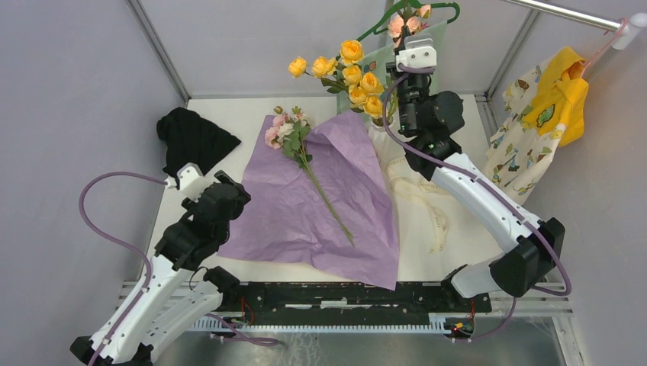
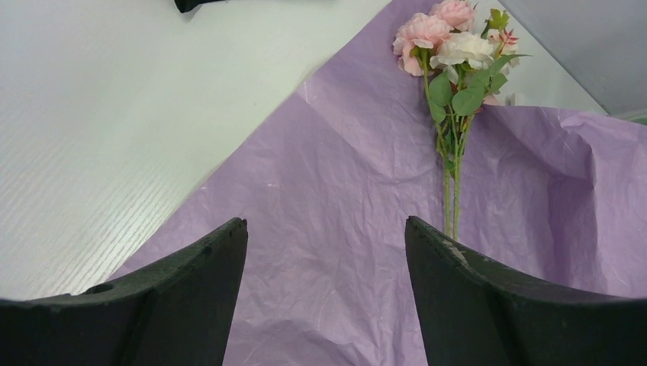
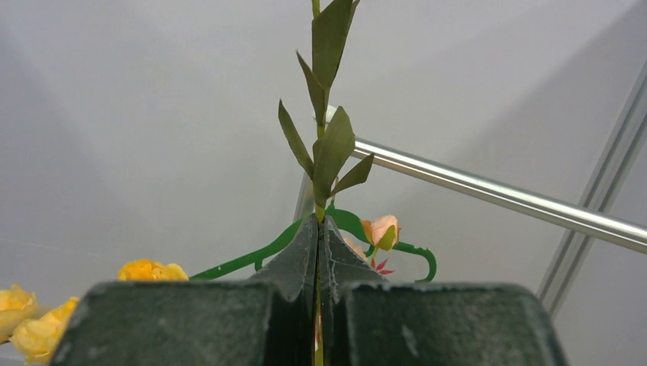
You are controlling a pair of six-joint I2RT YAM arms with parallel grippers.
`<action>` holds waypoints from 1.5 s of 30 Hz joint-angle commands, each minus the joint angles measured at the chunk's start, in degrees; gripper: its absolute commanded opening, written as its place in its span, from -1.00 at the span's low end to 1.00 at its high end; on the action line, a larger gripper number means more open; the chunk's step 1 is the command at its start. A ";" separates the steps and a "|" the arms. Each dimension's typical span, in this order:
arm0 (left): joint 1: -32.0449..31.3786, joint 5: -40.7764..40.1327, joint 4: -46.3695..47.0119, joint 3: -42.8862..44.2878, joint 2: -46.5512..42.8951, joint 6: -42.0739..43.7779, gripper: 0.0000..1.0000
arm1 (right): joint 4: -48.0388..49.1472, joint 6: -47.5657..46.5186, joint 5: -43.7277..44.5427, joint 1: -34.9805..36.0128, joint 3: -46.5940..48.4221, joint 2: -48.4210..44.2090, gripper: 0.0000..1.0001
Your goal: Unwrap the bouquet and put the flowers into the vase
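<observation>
The purple wrapping paper (image 1: 320, 206) (image 2: 343, 168) lies spread flat on the table. One sprig of pink and cream flowers (image 1: 288, 133) (image 2: 450, 53) rests on it. My left gripper (image 1: 229, 194) (image 2: 326, 223) hovers open over the paper's left part, nothing between its fingers. Yellow roses (image 1: 355, 76) stand upright at the back. A bit of white under them looks like the vase (image 1: 379, 136), mostly hidden by the roses and my right arm. My right gripper (image 1: 412, 44) (image 3: 318, 225) is raised beside them, shut on the green stem of a peach rose sprig (image 1: 404, 24).
A black cloth (image 1: 191, 137) lies at the back left. Cream lace ribbon (image 1: 416, 194) trails right of the paper. A green hanger (image 1: 416, 8) (image 3: 252, 259) and a metal rail (image 3: 496, 194) are behind my right gripper. A yellow child's garment (image 1: 553, 107) hangs at the right.
</observation>
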 commanded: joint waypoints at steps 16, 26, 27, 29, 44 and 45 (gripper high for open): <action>-0.10 -1.16 4.02 0.05 2.60 -0.78 0.63 | 2.64 -0.96 -4.16 -2.18 9.82 6.00 -1.00; -0.10 -0.57 4.67 -0.03 3.61 -0.54 0.63 | 3.99 -0.34 -4.02 -2.38 4.75 4.41 -0.99; -0.07 -0.52 4.69 -0.07 3.65 -0.52 0.63 | 4.34 0.04 -3.86 -2.44 3.65 4.03 -1.00; -0.10 -0.35 4.68 0.08 3.70 -0.37 0.63 | 4.86 0.87 -3.92 -2.53 1.45 3.29 -0.99; -0.13 -0.49 4.59 -0.25 2.88 -0.22 0.63 | 7.42 5.46 -5.71 -3.03 -7.24 0.48 -1.00; -0.08 -0.42 4.59 -0.24 2.95 -0.30 0.63 | 7.23 5.71 -6.01 -3.03 -7.07 -0.05 -1.00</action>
